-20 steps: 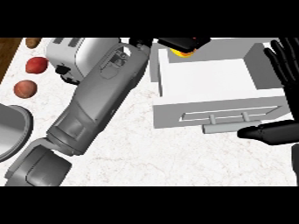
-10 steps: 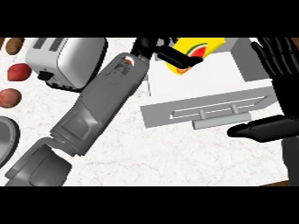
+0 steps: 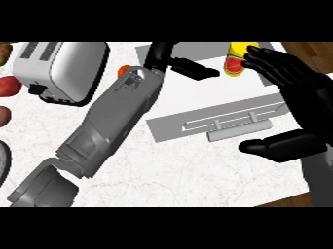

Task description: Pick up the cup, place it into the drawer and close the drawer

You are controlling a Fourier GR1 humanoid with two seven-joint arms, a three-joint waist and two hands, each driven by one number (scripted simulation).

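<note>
Moved: my left hand [image 3: 180, 61] has slid clear of the cup [image 3: 237, 61].
Cup: inside the drawer [image 3: 220, 95].
Left hand: open, holding nothing.
Right hand [image 3: 306, 104]: fingers spread, empty, beside the drawer.
Next: push the front [image 3: 223, 121] shut.

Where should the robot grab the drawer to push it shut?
Best not to grab: press on the drawer front, near its long bar handle. That flat panel faces the robot, so pushing away from the body should slide it in. The open right hand is closest, beside the handle's right end.
</note>
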